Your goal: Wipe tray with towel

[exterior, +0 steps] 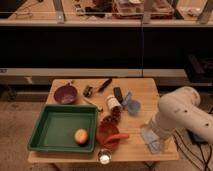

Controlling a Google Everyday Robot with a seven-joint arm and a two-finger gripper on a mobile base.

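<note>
A green tray lies on the left front of the wooden table, with an orange fruit in its near right corner. A grey-blue towel lies crumpled on the table near the right front edge. My white arm reaches in from the right and bends down toward the towel. My gripper is at the arm's lower end, right over the towel, well to the right of the tray.
A purple bowl stands behind the tray. A red bowl, a white can, a blue object and black tools crowd the middle. A small cup stands at the front edge.
</note>
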